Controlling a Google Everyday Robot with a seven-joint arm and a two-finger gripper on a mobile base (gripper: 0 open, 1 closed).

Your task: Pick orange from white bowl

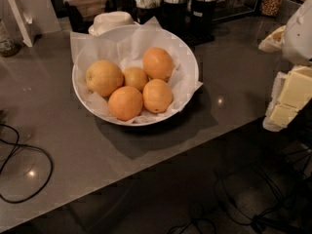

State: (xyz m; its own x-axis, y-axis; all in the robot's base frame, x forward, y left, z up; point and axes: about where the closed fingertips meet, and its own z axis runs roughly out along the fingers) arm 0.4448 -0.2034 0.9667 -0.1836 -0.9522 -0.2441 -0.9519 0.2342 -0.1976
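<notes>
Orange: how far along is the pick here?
Done: nothing yet; the orange lies in the white bowl beside four smaller oranges. In hand: the gripper hangs at the right edge, well apart from the bowl. Left: reach over, grasp the orange, lift it out.

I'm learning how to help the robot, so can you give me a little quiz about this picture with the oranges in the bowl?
1. How many oranges lie in the white bowl?
2. True or false: the gripper is touching the biggest, palest orange.
3. Where in the bowl does that orange sit? A) left side B) right side C) middle

Key:
1. Five.
2. False: the gripper is at the right edge of the view, well apart from the bowl.
3. A.
</notes>
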